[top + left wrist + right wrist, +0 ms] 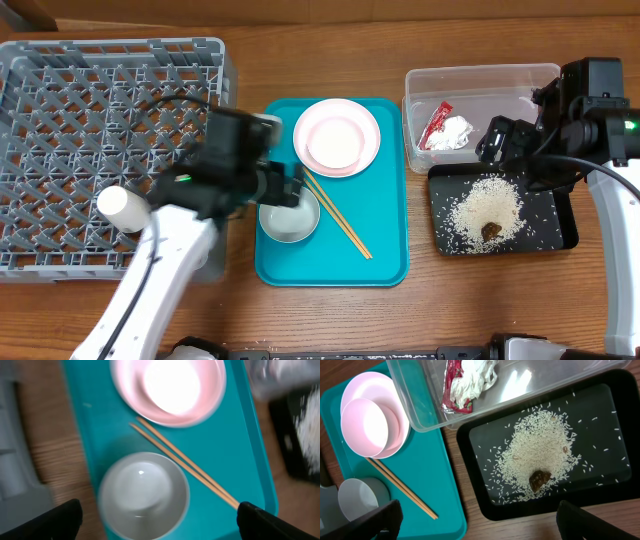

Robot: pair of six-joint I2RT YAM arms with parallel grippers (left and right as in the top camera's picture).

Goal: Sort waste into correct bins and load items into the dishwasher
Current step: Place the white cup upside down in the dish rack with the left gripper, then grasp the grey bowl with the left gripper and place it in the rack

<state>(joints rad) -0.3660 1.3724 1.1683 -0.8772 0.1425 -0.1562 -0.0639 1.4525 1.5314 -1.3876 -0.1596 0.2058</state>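
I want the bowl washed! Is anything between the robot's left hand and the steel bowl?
Nothing visible is in the way. The left hand hangs open right over the steel bowl. The chopsticks lie beside it, not over its middle.

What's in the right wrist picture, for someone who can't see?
A black tray holds rice and a brown lump. Above it, a clear tub holds a red wrapper and tissue; a teal tray carries pink dishes and chopsticks.

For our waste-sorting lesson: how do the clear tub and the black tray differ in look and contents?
The clear tub is see-through and deeper; the black tray is opaque and shallower. The clear tub holds a red wrapper and white tissue; the black tray holds rice and a brown lump. Both are rectangular.
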